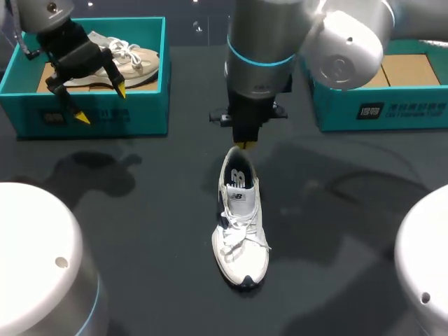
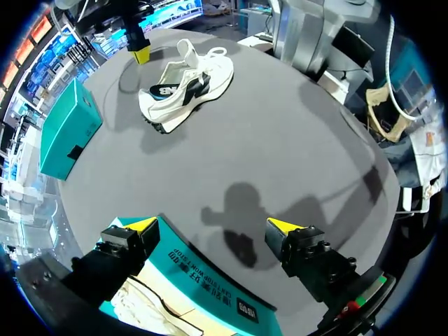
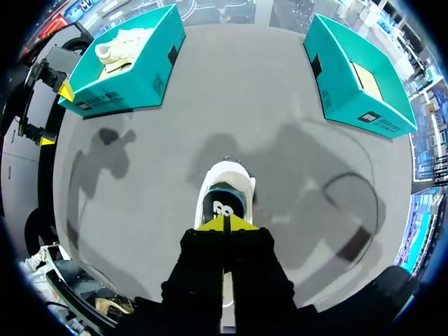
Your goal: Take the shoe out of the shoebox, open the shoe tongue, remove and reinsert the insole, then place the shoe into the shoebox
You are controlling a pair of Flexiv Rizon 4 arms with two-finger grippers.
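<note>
Shoe (image 1: 240, 224) sat upright on the counter (image 1: 154, 238), outside both boxes. Long axis ran near-far: toe toward the robot, heel away.

Right gripper (image 1: 245, 145) was directly at the shoe's heel end, pointing down at it, so the right arm was clearly the nearer one. Its yellow tips were pressed together. Nothing visibly pinched, and I couldn't tell if they touched the heel collar.

Left gripper (image 1: 101, 103) was well off to the shoe's far left, fingers spread wide and holding nothing. It hung over the left shoebox (image 1: 140, 105), which held a second shoe (image 1: 136, 59).

Right shoebox (image 1: 392, 105) lay far-right of the shoe, no shoe visible inside.

Judgement: tongue/insole work falls to the right arm, from the heel side.
</note>
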